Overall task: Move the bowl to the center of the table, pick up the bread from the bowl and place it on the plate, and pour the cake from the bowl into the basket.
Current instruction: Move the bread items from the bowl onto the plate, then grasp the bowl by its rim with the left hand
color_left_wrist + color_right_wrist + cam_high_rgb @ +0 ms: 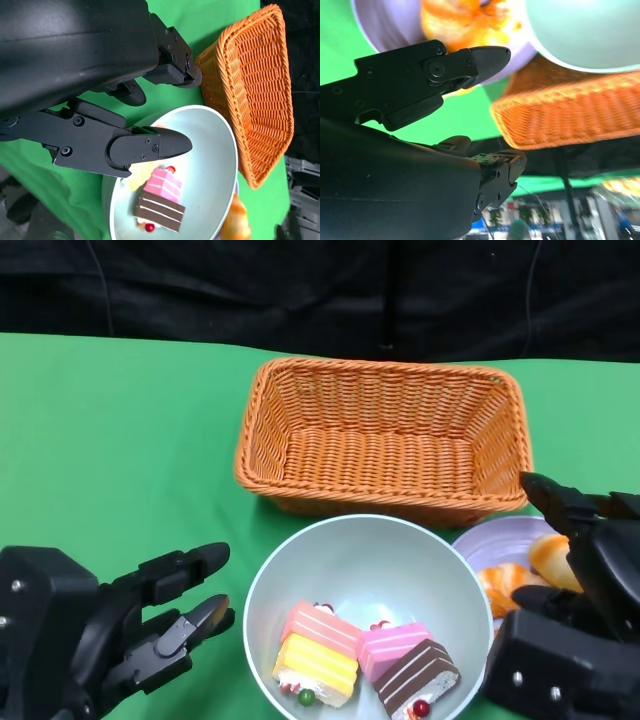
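The bowl (367, 615) is sitting between the two hands, its rim almost touching the near wall of the basket (385, 435) and overlapping the edge of the purple plate (500, 540). Four cake slices (365, 655) are lying in its near half, and no bread is showing in it; the bread (525, 575) is already resting on the plate, so I judge the pour into the basket to be the step remaining.

That pour is turning on one relation: the basket is lying straight beyond the bowl, away from both hands, with its long axis running across, side to side, so the bowl's far rim is facing the long near wall squarely.

The left hand (110, 630) is waiting just beside the bowl's left edge, fingers (190, 565) spread and pointing toward it, holding nothing and not touching it. In the left wrist view its fingertips (170, 145) are reaching over the rim.

The right hand (580, 600) is hovering over the plate and bread, at the bowl's right side, fingers apart and empty as far as both views are showing. Both hands are about equally near, but the left looks better lined up for a grasp.
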